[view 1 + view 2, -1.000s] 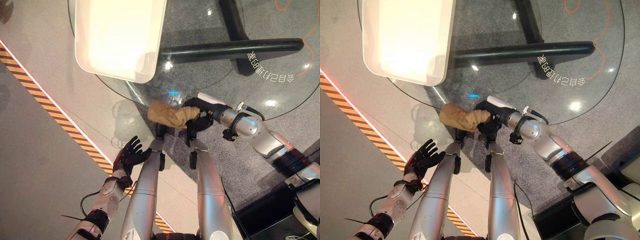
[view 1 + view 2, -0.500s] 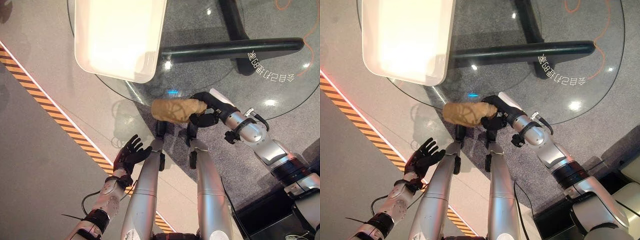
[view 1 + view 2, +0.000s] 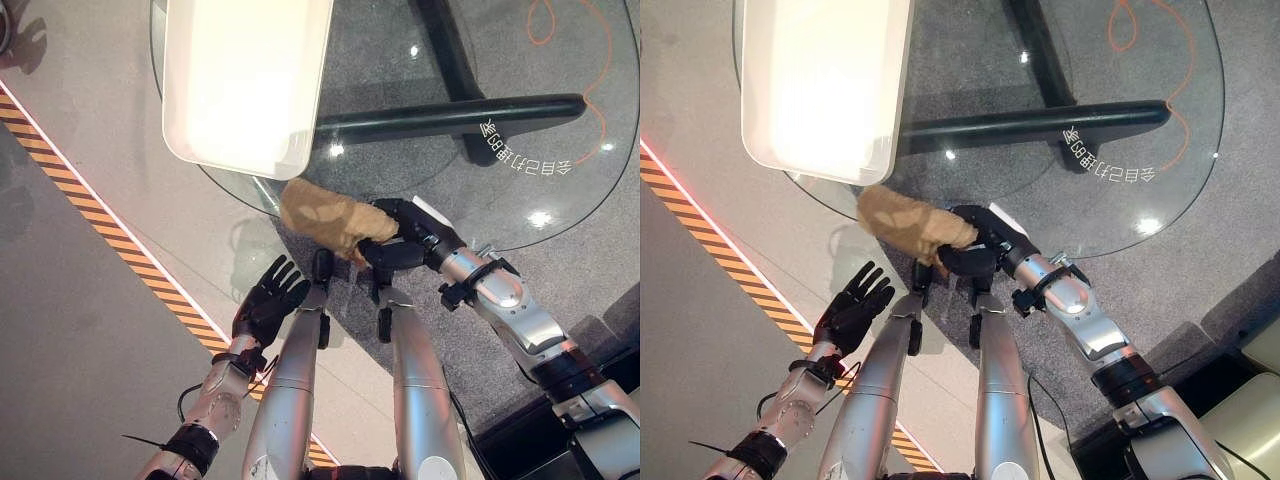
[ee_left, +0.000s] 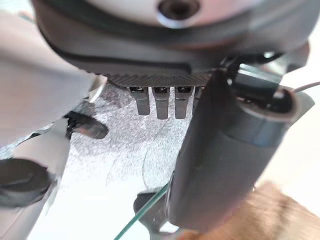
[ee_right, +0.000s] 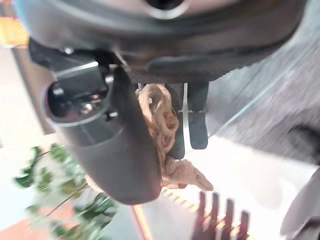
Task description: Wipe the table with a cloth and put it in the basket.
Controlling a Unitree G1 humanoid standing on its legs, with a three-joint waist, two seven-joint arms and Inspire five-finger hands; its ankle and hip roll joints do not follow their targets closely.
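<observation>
Two hands are in play. Right hand point(image 3: 392, 243), dark and hard-shelled, has its fingers and thumb curled round one end of the tan cloth point(image 3: 325, 217), a nubbly, looped-pile rag bunched into a soft sausage shape. From the right wrist view you can see that cloth point(image 5: 159, 120) pinched between the thumb and the fingers point(image 5: 198, 117), its knotted weave spilling out past the fingertips. The free end of the rag runs away from the fingers and lies at the near rim of the round glass table point(image 3: 520, 130), smooth, see-through and glinting with light spots, over a black bar-shaped base point(image 3: 450, 110).

Just beyond the cloth's free end, well past the right fingertips, sits the basket point(image 3: 250, 85): a pale, glossy, rounded-corner rectangular tub resting on the glass. Its inside is washed out by glare, so I cannot tell what, if anything, is in it. The cloth is outside it, close to the near corner.

Left hand point(image 3: 268, 300) hangs just beyond the table edge, slightly above the height of its top, fingers spread wide and straight, holding nothing. Past them, a yellow-and-black striped strip point(image 3: 110, 225) runs across the smooth pale floor, and speckled grey carpet point(image 3: 480, 340) lies under the table.
</observation>
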